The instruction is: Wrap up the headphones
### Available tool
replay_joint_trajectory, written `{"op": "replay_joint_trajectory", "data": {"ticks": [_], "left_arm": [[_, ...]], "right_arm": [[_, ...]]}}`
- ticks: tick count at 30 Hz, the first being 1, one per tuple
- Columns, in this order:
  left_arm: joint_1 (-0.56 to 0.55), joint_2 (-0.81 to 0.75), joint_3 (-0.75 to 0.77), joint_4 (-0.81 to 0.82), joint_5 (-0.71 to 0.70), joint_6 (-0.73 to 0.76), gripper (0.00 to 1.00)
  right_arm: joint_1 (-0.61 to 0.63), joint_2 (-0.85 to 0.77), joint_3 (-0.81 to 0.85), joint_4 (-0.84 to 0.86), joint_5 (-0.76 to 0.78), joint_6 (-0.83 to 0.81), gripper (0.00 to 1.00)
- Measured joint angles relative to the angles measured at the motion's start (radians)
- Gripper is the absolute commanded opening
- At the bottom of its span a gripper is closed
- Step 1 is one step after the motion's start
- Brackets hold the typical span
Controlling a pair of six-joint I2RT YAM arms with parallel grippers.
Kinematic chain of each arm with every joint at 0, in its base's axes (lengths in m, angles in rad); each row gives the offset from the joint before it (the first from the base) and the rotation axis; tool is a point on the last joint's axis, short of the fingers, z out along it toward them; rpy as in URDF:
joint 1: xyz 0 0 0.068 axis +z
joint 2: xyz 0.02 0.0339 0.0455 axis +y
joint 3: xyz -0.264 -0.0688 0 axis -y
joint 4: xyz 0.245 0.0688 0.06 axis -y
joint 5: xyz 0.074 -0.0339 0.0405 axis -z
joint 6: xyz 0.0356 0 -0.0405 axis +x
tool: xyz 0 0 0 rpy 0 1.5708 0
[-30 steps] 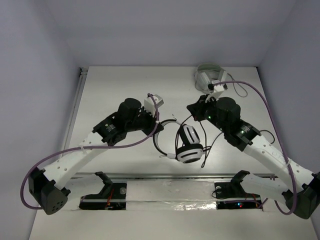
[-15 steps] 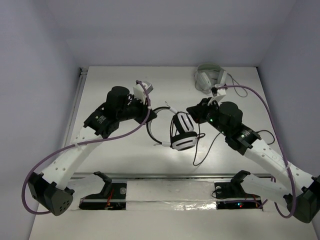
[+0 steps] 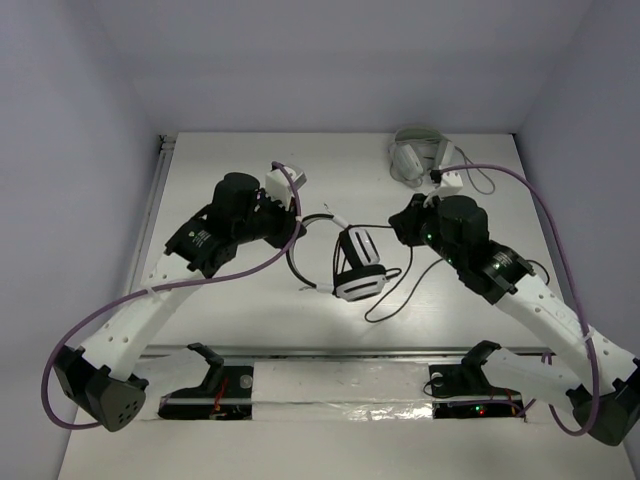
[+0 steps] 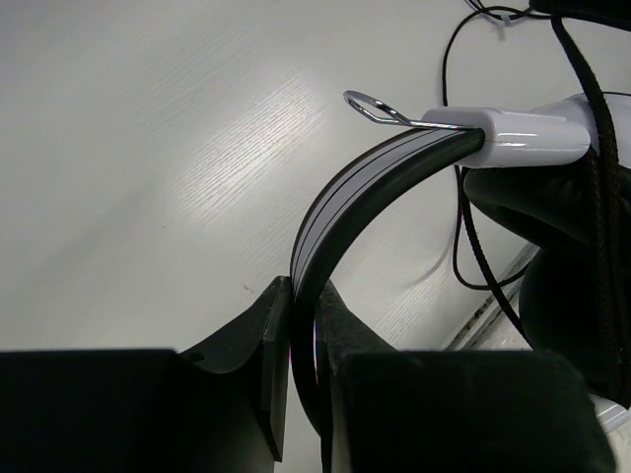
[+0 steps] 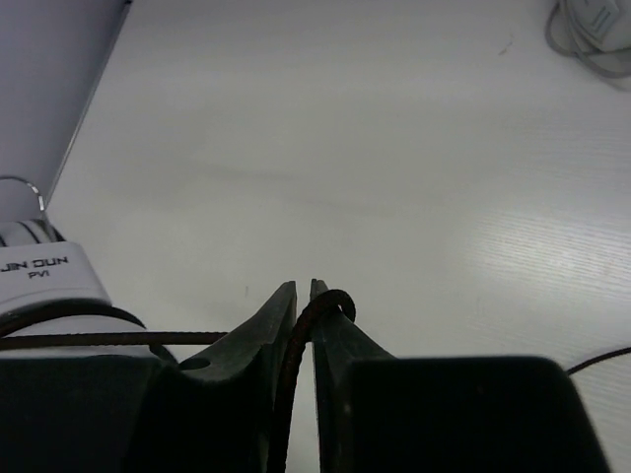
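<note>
The headphones (image 3: 355, 262) are seen near the middle of the worktop (image 3: 240, 300), between the two arms. In the top view the headband (image 3: 300, 262) is turned toward the left arm and the white-and-black cups (image 3: 358, 283) are folded together on the side of the right arm. The left jaws are closed narrowly on the headband. In the left wrist view the thin black band (image 4: 345, 197) is pinched edge-on between the two tips, and from there it arches up and to the right into a white slider (image 4: 513, 136) with a small wire loop (image 4: 373, 106) at its end. The right jaws are likewise drawn almost together, and the cable (image 5: 315, 307) is clamped between them, its end curled over the tips. A further length of the cable is seen running off to the left, below a white part marked "JIN DUN" (image 5: 44, 276). In the top view the slack of the cable (image 3: 395, 295) is laid in a loose loop on the worktop, just right of the cups and in front of the right jaws. Whether the cups touch the worktop cannot be told. A pale headset (image 3: 418, 157) lies at the back edge, right of centre, well apart from the headphones.
</note>
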Motion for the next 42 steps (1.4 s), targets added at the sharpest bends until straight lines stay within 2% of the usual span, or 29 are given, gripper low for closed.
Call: {"op": "replay_joint_trajectory", "data": {"ticks": [2, 9, 16, 20, 28, 37, 42], "left_arm": [[0.002, 0.0, 0.003, -0.006, 0.005, 0.004, 0.0], [0.032, 0.014, 0.056, 0.013, 0.128, -0.006, 0.0], [0.045, 0.037, 0.067, 0.111, 0.322, -0.082, 0.0], [0.063, 0.039, 0.067, 0.179, 0.372, -0.163, 0.0], [0.119, 0.076, 0.117, 0.251, 0.309, -0.323, 0.0], [0.13, 0.11, 0.259, 0.248, 0.177, -0.381, 0.0], [0.139, 0.113, 0.317, 0.245, 0.12, -0.392, 0.0]], "right_arm": [[0.0, 0.009, 0.0, -0.023, 0.023, 0.005, 0.23], [-0.005, 0.011, -0.022, -0.029, 0.103, 0.025, 0.27], [-0.01, 0.077, -0.084, 0.134, 0.068, 0.02, 0.27], [-0.019, 0.129, -0.099, 0.22, 0.012, 0.019, 0.28], [-0.02, 0.101, -0.298, 0.467, -0.186, 0.049, 0.39], [-0.02, 0.15, -0.392, 0.639, -0.326, 0.092, 0.4], [-0.02, 0.137, -0.436, 0.653, -0.316, 0.124, 0.38]]}}
